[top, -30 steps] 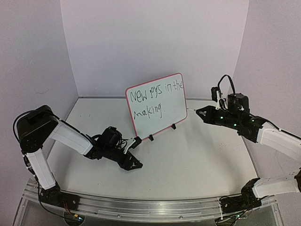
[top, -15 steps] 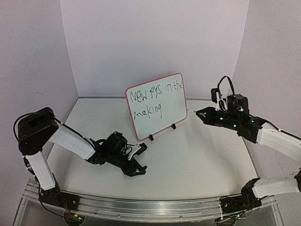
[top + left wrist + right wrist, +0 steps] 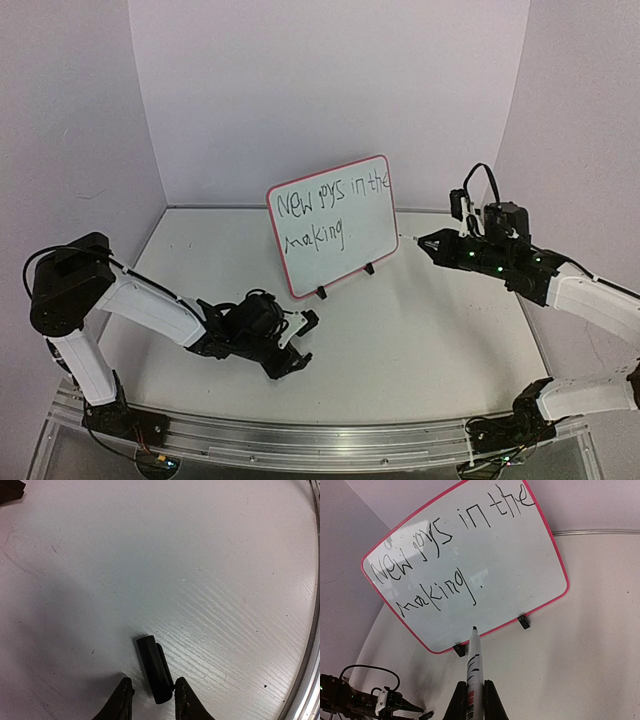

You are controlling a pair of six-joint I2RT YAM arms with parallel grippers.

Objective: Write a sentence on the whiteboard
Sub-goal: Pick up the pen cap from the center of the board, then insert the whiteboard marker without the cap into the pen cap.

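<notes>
The whiteboard [image 3: 352,250] [image 3: 520,575], white with a red-pink frame, stands tilted on black feet at the table's middle back. The sentence [image 3: 322,200] [image 3: 425,555] in black handwriting fills two rows and ends with a dot. My right gripper [image 3: 425,241] [image 3: 473,685] is shut on the marker pen [image 3: 474,662]. Its uncapped tip points at the board's lower edge, a short way off it. My left gripper [image 3: 303,342] [image 3: 152,682] is low over the table in front of the board. Its jaws are open narrowly around the near end of a black pen cap [image 3: 154,667] that lies flat.
One black foot of the board [image 3: 10,490] shows at the top left of the left wrist view. The aluminium rail [image 3: 320,440] [image 3: 312,630] runs along the near edge. Purple walls close the back and sides. The left arm [image 3: 370,700] shows low in the right wrist view.
My left gripper has slid right and toward the near edge, away from the board's foot, and its jaws have narrowed. The right arm and pen have barely moved.
</notes>
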